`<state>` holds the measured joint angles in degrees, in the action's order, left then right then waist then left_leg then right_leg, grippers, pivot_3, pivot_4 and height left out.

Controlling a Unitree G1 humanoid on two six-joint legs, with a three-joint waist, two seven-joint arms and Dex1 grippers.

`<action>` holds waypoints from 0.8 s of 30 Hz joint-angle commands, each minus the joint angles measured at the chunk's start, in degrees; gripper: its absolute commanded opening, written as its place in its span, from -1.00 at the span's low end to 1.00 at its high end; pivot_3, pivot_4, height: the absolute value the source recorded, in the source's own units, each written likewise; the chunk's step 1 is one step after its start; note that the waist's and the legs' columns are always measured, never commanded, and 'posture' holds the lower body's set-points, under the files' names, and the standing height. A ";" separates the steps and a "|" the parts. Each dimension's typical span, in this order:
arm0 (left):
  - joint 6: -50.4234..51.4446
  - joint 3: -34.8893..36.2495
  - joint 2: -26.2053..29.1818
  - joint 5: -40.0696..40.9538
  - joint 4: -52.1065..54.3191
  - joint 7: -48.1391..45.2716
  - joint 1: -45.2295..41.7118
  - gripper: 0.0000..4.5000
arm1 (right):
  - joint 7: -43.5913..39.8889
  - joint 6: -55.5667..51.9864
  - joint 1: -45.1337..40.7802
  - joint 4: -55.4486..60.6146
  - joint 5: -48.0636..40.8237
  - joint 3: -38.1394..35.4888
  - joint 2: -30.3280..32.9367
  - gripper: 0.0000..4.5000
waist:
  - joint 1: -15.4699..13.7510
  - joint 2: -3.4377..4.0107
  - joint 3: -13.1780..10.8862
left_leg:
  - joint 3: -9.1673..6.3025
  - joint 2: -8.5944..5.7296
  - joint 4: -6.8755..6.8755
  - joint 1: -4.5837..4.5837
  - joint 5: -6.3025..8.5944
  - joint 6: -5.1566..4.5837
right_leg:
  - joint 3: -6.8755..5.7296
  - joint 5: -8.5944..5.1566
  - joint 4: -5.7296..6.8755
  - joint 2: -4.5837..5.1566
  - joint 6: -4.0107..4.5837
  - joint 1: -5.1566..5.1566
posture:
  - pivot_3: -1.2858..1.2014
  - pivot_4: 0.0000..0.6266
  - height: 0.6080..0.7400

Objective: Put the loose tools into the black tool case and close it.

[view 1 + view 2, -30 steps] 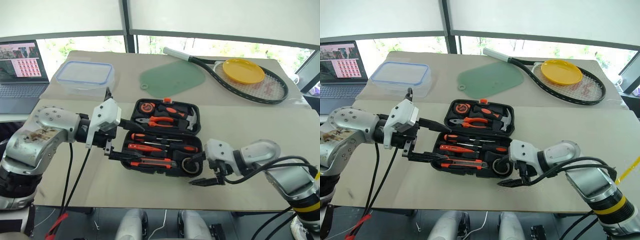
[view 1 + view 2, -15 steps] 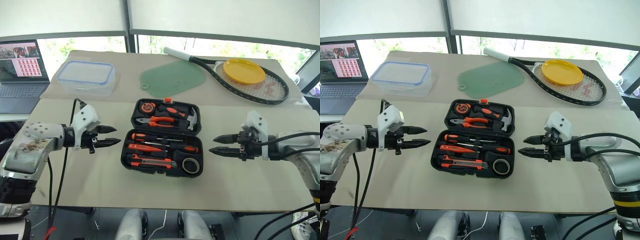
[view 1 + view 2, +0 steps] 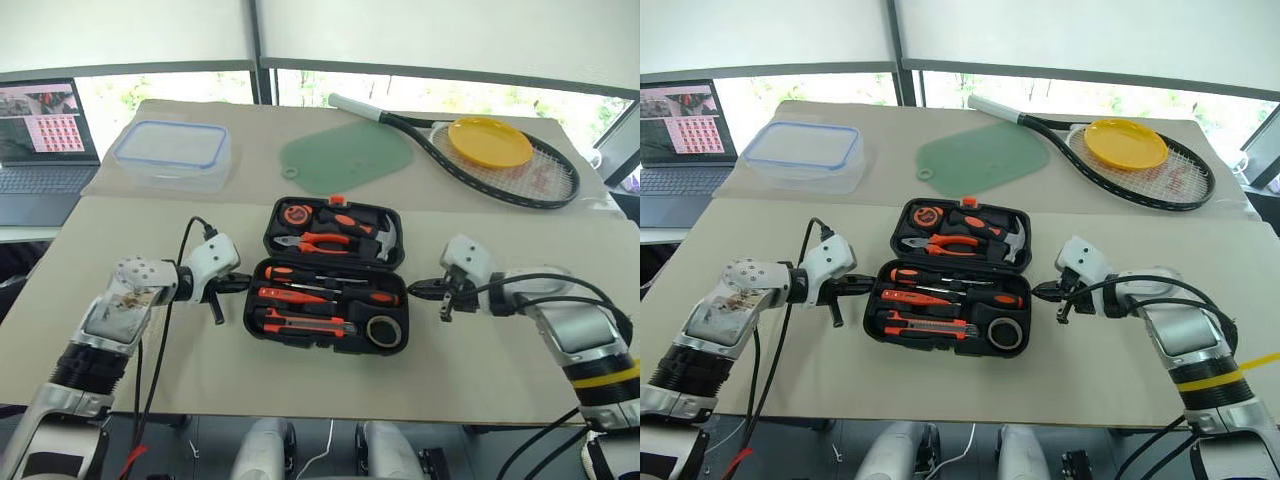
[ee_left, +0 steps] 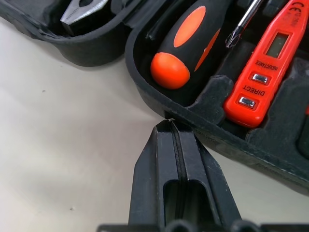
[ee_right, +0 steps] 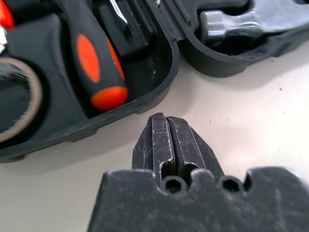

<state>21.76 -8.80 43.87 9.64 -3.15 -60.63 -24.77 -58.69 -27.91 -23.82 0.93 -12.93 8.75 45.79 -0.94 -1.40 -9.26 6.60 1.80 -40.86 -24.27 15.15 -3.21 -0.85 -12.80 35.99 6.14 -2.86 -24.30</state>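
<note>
Looks like an office or lab test space: beige-covered bench [image 3: 150, 340] by big windows [image 3: 440, 95] with roller blinds [image 3: 440, 35], open laptop [image 3: 40, 140] on a side desk (odd props: tennis racket [image 3: 490, 150], yellow plate [image 3: 488, 141]).

Black tool case [image 3: 326, 268]: moulded plastic clamshell, lying open and flat mid-table, orange latch at far edge. Near half holding two orange-and-black screwdrivers [image 3: 330, 276], slim red tester screwdriver [image 3: 288, 295], orange-black utility knife [image 3: 300, 322], grey tape roll [image 3: 380, 330] at right near corner. All seated in recesses. Far half filled with further orange-handled tools.
</note>
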 commanded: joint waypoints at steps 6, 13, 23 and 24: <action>3.36 0.79 2.42 7.39 16.42 -7.22 9.82 -1.00 | -7.70 0.86 5.53 11.82 -4.43 -1.49 3.23 -0.98 | 0.23 0.01 0.00 | 0.00 0.06 0.09 -0.01 0.02 -0.02 | -0.01 -0.01 0.00 0.03 -0.05 -0.01 | 0.03 -0.52 0.98; 4.09 1.83 4.07 5.57 20.22 -5.32 16.73 -1.00 | -8.36 0.52 14.15 18.95 -4.90 -4.83 7.19 -0.98 | 0.18 0.02 0.01 | 0.00 0.05 0.10 0.05 0.24 -0.37 | 0.01 -0.03 -0.16 0.04 -0.05 0.03 | 0.03 -0.52 0.98; 20.25 13.41 6.26 10.02 8.41 1.48 14.98 -0.22 | -3.19 -0.65 14.17 12.09 -0.76 -9.63 10.06 -0.19 | 0.42 0.09 0.04 | 0.01 0.12 0.15 0.54 0.19 -0.27 | 0.02 -0.11 0.14 0.02 0.17 0.24 | 0.03 -0.52 0.98; 23.84 14.66 5.78 12.45 8.20 1.66 13.24 -0.04 | -3.07 -3.65 13.12 12.09 -2.58 -10.57 9.65 0.00 | 0.56 0.10 0.05 | 0.01 0.15 0.16 0.55 0.16 -0.22 | 0.03 -0.11 0.20 -0.02 0.22 0.22 | 0.03 -0.52 0.98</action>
<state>38.91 3.28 49.38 19.94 7.47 -61.06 -10.38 -62.25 -27.61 -8.60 12.26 -12.53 1.30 55.53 -0.38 -1.31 -9.22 6.60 1.97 -40.70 -23.72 15.26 -3.35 -0.82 -12.90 36.26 6.08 -2.58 -24.12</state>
